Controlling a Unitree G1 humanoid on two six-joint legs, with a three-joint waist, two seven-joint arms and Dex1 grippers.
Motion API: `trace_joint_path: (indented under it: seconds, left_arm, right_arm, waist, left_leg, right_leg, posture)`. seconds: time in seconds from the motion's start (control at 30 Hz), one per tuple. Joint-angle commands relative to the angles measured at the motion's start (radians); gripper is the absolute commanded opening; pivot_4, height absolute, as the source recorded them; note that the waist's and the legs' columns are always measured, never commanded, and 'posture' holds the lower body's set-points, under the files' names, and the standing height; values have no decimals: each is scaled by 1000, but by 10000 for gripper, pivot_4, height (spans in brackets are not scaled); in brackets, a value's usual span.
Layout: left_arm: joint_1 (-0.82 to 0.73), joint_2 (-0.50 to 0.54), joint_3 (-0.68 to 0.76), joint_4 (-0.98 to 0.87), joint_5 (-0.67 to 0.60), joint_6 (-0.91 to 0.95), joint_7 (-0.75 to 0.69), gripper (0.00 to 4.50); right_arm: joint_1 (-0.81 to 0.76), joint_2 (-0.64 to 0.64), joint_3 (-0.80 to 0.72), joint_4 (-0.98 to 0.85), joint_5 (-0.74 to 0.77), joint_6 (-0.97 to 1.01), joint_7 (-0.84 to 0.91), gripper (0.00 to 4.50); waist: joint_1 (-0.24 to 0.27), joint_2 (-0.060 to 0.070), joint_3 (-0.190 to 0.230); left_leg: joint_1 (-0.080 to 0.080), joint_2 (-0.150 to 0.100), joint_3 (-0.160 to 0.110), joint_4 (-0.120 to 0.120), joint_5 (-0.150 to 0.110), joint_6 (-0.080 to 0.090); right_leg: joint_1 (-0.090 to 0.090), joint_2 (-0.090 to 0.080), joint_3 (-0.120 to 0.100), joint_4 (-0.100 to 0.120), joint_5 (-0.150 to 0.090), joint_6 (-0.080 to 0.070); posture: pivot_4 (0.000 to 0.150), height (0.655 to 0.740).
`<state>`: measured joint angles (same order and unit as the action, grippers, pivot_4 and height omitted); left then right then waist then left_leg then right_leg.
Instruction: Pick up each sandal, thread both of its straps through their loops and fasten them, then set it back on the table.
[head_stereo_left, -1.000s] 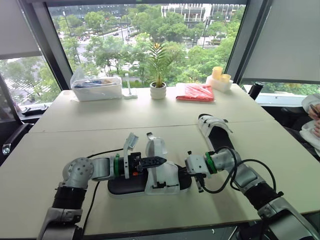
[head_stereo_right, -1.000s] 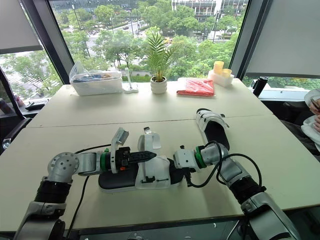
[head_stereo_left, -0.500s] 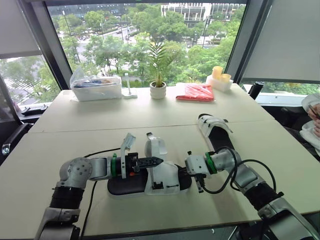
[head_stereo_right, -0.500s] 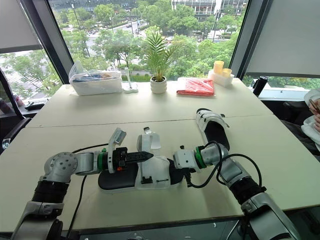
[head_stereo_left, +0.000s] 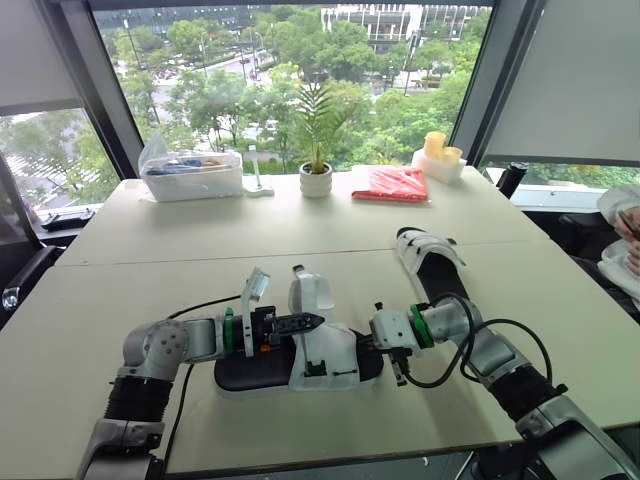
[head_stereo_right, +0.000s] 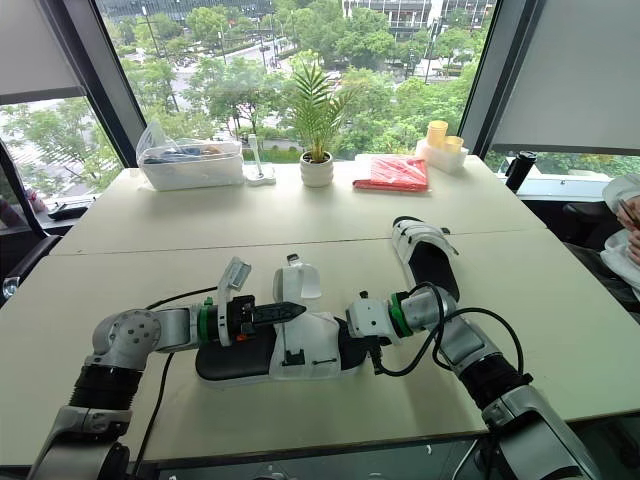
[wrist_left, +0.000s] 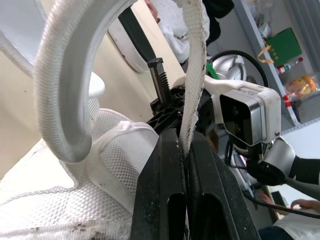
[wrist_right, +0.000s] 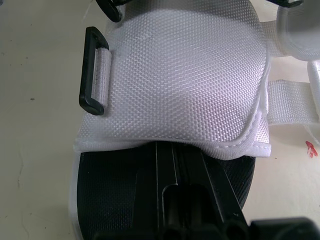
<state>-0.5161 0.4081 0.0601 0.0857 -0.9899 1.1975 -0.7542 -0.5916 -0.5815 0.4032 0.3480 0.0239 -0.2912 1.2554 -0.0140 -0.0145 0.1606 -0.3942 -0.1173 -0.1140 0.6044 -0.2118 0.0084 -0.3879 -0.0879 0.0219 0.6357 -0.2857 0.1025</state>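
Drawn slightly back, the left gripper (head_stereo_left: 313, 321) stays clamped on the white strap (wrist_left: 193, 75) while the right gripper (wrist_right: 172, 156), fingers together, braces inside the near sandal (head_stereo_left: 250, 373) lying on the table (head_stereo_left: 300, 245), so the strap looks tensioned but not yet threaded.

I can read no text, label, brand or number in any of my feeds, and the red packet (head_stereo_left: 390, 185) and clear box (head_stereo_left: 193, 175) at the far side of the counter (head_stereo_left: 300, 230) are too small to show print.
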Motion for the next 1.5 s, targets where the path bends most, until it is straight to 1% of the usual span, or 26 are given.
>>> trace_joint_path:
  seconds: [0.03,0.2,0.37,0.47,0.63,0.8,1.1,1.5]
  left_arm:
    - [-2,-2,10,-14,1,-5,-26,421]
    - [23,24,-29,-76,14,-12,-76,421]
    - [32,25,-30,-93,22,-20,-78,421]
    - [46,38,-57,-123,58,-62,-103,421]
    - [70,29,-84,-154,149,-197,-116,421]
    - [59,30,-81,-177,145,-211,-139,421]
    - [73,81,-125,-280,166,-240,-220,421]
    - [93,122,-154,-267,264,-351,-249,421]
  right_arm:
    - [31,-14,25,45,-75,49,-14,0]
    - [34,-16,25,44,-77,49,-15,0]
    - [34,-13,25,43,-78,50,-19,0]
    - [33,-11,25,43,-77,51,-20,0]
    - [34,-10,24,42,-76,52,-20,0]
    - [38,-11,24,38,-75,54,-20,0]
    - [39,-11,25,35,-76,55,-20,0]
    - [39,-11,25,36,-76,54,-22,0]
  waist:
    - [0,0,0]
    - [0,0,0]
    - [0,0,0]
    - [0,0,0]
    - [0,0,0]
    - [1,0,0]
    - [1,0,0]
    - [1,0,0]
  left_leg:
    - [0,0,0,0,0,0]
    - [0,0,0,-1,0,0]
    - [0,0,0,-3,0,0]
    - [0,0,0,-5,0,0]
    - [1,1,0,-6,0,-1]
    - [0,1,0,-6,0,-1]
    - [0,1,0,-7,0,-1]
    - [0,1,0,-7,0,-1]
  right_leg:
    - [0,0,0,0,0,0]
    - [0,0,0,-1,0,0]
    - [0,0,0,-3,0,0]
    - [-1,0,0,-4,0,0]
    - [0,0,0,-5,1,-1]
    - [0,0,0,-5,1,-1]
    - [0,0,0,-6,1,-1]
    - [-1,0,0,-6,1,-1]
  posture:
    - [1500,7400]
    - [1500,7400]
    - [1500,7400]
    - [1500,7400]
    - [1500,7400]
    - [1500,7400]
    - [1500,7400]
    - [1500,7400]
